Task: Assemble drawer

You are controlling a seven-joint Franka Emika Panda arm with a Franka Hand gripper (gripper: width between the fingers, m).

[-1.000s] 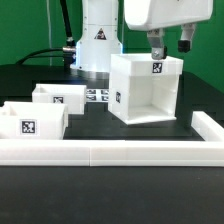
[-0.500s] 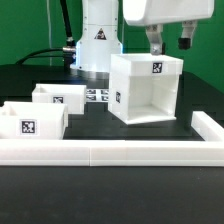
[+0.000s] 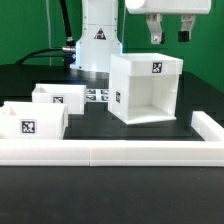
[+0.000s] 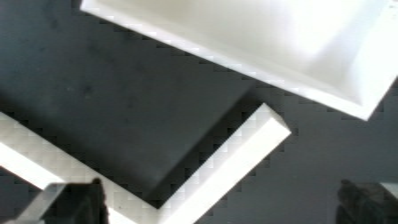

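The white cube housing (image 3: 145, 90) stands upright on the black table at the exterior view's right, with a tag on its upper front edge. Two small open-top trays lie at the left, one further back (image 3: 57, 95) and one nearer (image 3: 30, 122). My gripper (image 3: 170, 38) hangs open and empty in front of the housing, clear of its top. In the wrist view the dark fingertips (image 4: 71, 205) show wide apart with nothing between them. The gripper (image 4: 222, 205) looks down on part of the housing (image 4: 249, 40).
A long low white rail (image 3: 110, 152) runs along the front and turns back at the right; its corner shows in the wrist view (image 4: 249, 140). The marker board (image 3: 97, 96) lies flat between the trays and the housing. The robot base (image 3: 95, 45) stands behind.
My gripper has moved almost level from just above the housing's top edge. The housing and the trays have not moved.
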